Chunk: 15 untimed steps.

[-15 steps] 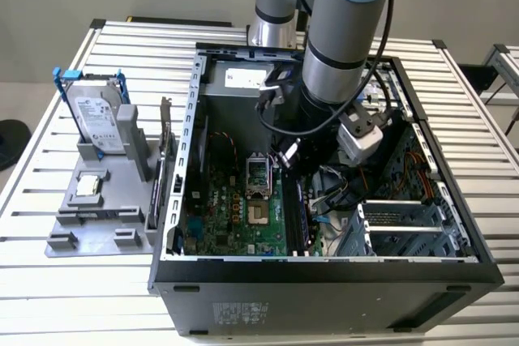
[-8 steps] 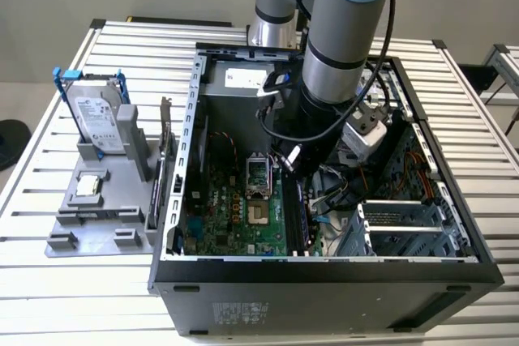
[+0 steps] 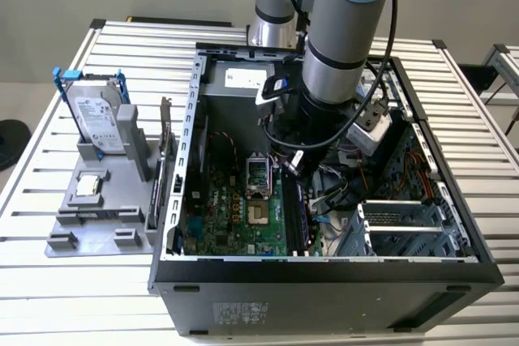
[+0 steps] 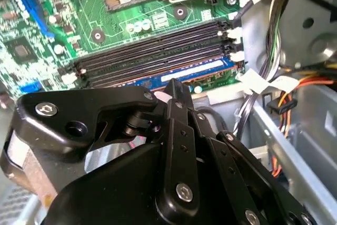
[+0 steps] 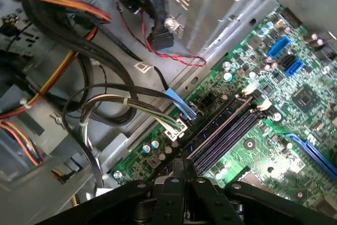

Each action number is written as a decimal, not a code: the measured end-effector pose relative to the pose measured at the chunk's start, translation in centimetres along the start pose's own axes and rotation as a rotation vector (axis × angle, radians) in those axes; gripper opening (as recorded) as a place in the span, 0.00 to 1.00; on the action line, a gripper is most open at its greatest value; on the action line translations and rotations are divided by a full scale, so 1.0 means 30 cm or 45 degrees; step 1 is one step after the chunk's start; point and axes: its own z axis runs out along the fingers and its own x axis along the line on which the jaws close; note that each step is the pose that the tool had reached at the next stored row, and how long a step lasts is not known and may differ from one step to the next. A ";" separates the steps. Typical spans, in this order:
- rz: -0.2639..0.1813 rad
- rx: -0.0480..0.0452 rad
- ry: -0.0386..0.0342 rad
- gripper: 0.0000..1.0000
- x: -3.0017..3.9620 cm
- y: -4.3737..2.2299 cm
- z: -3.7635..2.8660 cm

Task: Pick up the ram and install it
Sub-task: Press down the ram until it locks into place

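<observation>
The arm is down inside the open computer case on the slatted desk, and the end effector hangs right above the bank of memory slots on the green motherboard. In the second wrist view its black fingers are drawn together to a narrow tip, with nothing clamped between them. And there is the ram: the blue stick sits in the slot nearest the case wall, lying lengthwise alongside the three bare black slots, its top edge standing up above them, and the fingertip is just over it — whether it touches, I cannot tell. The first wrist view has the closed fingers poised over the same dark slots, with bundles of black, orange and yellow cables running off to one side. Out on the desk, at the exterior view's left, a grey holder carries the silver hard drive in its blue-handled bracket and the small square processor chip.
</observation>
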 end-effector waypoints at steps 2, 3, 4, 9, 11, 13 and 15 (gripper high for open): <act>-0.047 0.000 0.0007 0.00 0.000 0.000 0.000; -0.072 0.000 0.0011 0.00 0.000 0.000 0.000; -0.093 0.000 0.0013 0.00 0.000 0.000 0.000; -0.211 0.001 0.0031 0.00 0.000 0.000 0.000; -0.256 0.001 0.0037 0.00 0.000 0.000 0.000; -0.302 0.001 0.0045 0.00 0.000 0.000 0.000; -0.348 0.002 0.0053 0.00 0.000 0.000 0.000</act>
